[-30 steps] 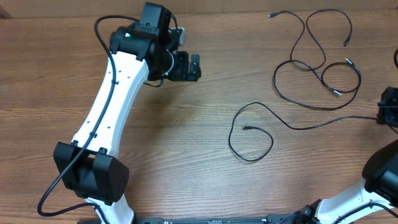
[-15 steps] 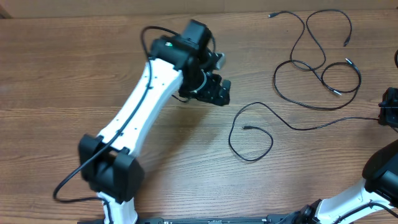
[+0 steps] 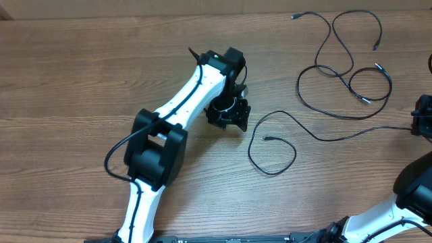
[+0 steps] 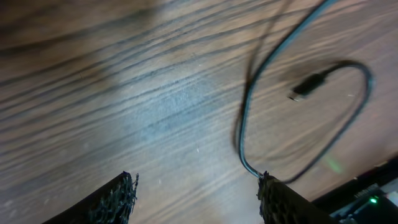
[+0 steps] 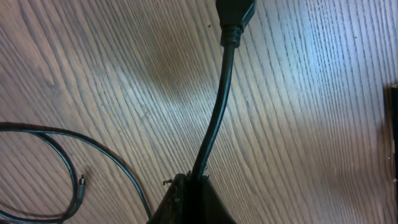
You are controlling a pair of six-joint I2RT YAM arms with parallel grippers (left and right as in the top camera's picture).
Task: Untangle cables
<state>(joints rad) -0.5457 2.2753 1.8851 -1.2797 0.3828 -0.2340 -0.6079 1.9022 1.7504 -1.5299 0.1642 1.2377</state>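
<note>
cables [image 3: 316,67] loop by the table's [image 3: 67,101] right edge — right gripper [image 5: 189,180] pins one as anchor, left gripper [image 4: 196,190] parted, empty.

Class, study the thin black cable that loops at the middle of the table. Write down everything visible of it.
The looped cable is a thin, black, flexible cord lying flat on the wooden table. One end, a small plug, rests inside its own loop. From the loop it arches, then runs right to the right gripper, which is shut on it. The open left gripper hovers beside the loop, apart from it.
</note>
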